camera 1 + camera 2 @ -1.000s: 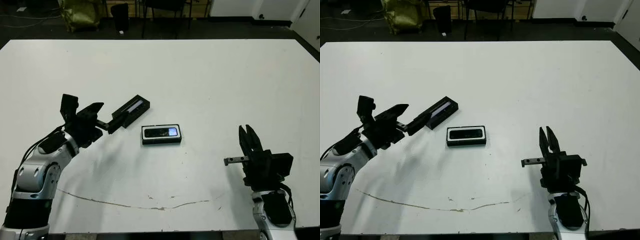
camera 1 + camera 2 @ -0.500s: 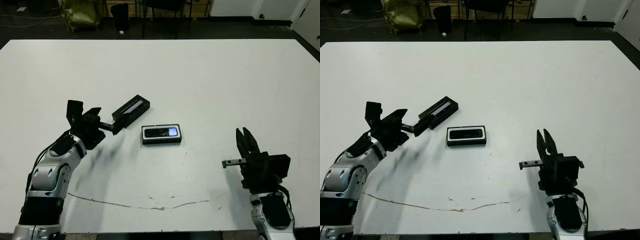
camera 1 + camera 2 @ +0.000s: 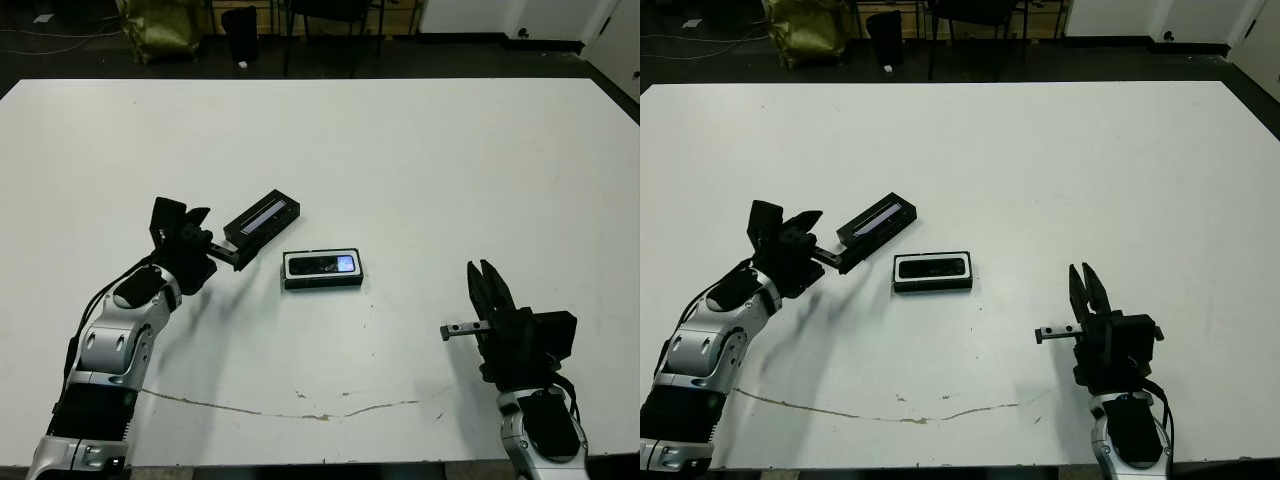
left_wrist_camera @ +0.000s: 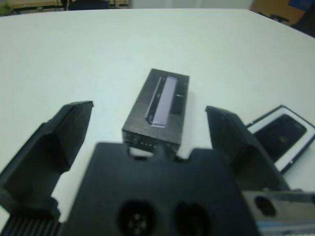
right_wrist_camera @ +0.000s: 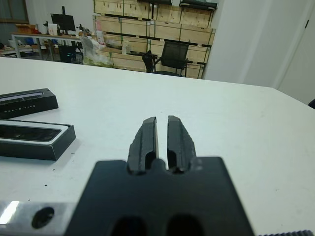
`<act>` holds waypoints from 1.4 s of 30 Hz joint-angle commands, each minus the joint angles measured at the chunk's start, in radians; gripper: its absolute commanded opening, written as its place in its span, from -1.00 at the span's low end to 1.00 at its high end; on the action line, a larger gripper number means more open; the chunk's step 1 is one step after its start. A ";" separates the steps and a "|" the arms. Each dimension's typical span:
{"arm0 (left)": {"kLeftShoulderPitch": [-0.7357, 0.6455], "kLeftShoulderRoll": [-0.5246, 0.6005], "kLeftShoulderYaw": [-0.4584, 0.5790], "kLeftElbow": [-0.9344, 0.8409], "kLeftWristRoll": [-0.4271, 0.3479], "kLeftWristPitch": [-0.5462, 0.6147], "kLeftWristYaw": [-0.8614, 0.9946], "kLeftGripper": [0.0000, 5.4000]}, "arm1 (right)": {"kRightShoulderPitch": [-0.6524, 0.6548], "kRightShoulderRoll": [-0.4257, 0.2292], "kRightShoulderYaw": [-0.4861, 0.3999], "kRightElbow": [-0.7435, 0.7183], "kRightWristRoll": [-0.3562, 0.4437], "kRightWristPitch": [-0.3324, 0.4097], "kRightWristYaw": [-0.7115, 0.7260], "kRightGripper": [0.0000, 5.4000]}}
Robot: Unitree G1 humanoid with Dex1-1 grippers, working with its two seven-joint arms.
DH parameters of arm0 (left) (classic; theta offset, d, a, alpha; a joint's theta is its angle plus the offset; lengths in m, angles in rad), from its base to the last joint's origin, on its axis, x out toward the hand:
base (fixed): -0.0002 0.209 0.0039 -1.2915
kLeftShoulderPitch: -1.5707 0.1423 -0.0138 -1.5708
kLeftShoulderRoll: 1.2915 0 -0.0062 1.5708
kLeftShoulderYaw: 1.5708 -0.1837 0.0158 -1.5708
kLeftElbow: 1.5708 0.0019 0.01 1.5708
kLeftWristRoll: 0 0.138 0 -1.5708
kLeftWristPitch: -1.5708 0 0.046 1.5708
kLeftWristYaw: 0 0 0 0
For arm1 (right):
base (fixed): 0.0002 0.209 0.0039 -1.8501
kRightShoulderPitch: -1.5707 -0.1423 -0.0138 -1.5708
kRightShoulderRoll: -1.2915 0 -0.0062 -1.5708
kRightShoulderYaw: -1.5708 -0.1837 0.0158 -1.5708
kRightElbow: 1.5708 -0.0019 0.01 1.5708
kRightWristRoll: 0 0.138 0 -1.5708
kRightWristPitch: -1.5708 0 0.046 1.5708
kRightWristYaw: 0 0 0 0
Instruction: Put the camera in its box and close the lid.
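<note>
**Worktop contents: camera boxed, lid off, two tools idle**

Worktop (image 3: 420, 160): white, with a thin brownish scuff line running across its near part.

Box (image 3: 322, 270): shallow tray, black outer walls, white lining showing as a pale border. Lies flat near the middle of the worktop, long side running left to right. Uncovered.

Camera (image 3: 320, 265): slim black bar lying inside the box, lengthwise, filling most of the lining. A bright glint shows at its right end.

Lid (image 3: 262, 217): black rectangular cover with a silver-grey stripe (image 4: 162, 94) along its top. Rests flat on the worktop just behind and to the left of the box, set at a slant to it, apart from it. Its near end points toward the left tool.

Left tool (image 4: 147, 135): fingers (image 4: 66, 130) spread wide, holding nothing. Sits at the lid's near end, one finger off to each side of that end; whether either finger touches the lid cannot be told. The arm reaches in from the worktop's left near side.

Right tool (image 5: 161, 137): fingers (image 5: 145, 137) drawn together, only a thin slit between them, nothing held. Level, pointing forward, over the right near part of the worktop, well apart from box and lid.
</note>
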 commanded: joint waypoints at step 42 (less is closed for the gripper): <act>-0.186 0.016 -0.085 0.259 0.137 0.053 -0.056 0.99 | 0.013 0.001 0.007 0.035 0.012 -0.020 0.007 -1.00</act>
